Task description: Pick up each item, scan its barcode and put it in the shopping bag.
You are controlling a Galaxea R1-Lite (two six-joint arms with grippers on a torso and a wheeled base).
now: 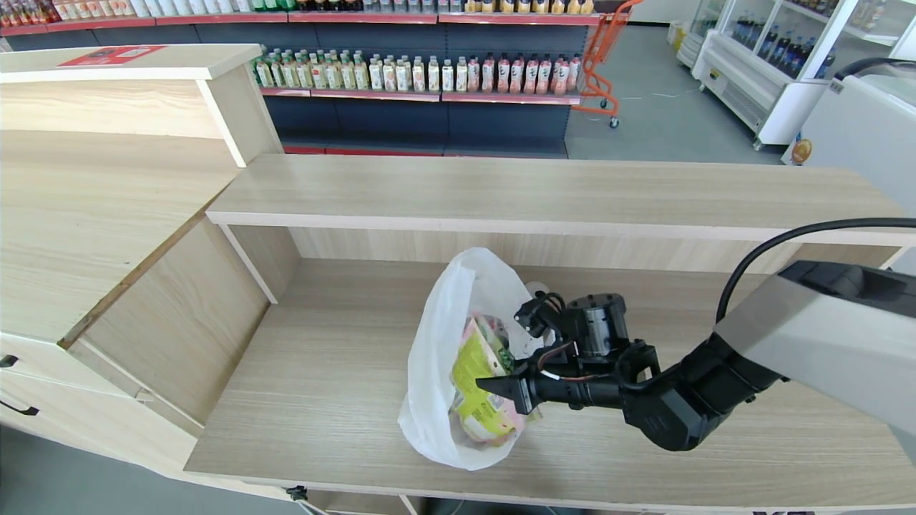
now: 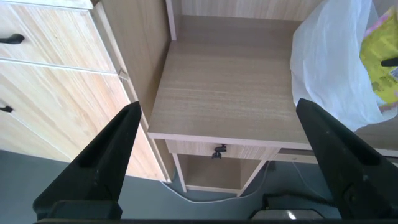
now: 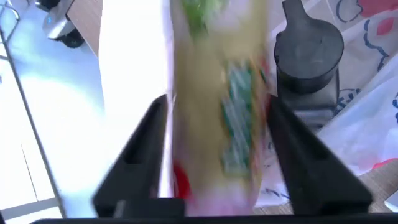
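A white plastic shopping bag (image 1: 436,343) stands on the lower wooden counter (image 1: 322,400), its mouth open toward my right arm. My right gripper (image 1: 501,390) is at the bag's mouth, opening around a yellow, green and pink snack package (image 1: 481,372) that sits inside the bag. In the right wrist view the package (image 3: 221,106) lies between the two dark fingers (image 3: 146,155), against white bag plastic (image 3: 130,74). My left gripper (image 2: 221,155) hangs open and holds nothing, off the counter's front left edge, with the bag (image 2: 326,68) and package (image 2: 378,56) off to one side.
A dark cylindrical object (image 3: 309,46) stands inside the bag. A raised wooden ledge (image 1: 544,193) runs behind the counter, and a side wall with drawers (image 1: 107,300) closes the left. Store shelves of bottles (image 1: 422,71) stand beyond.
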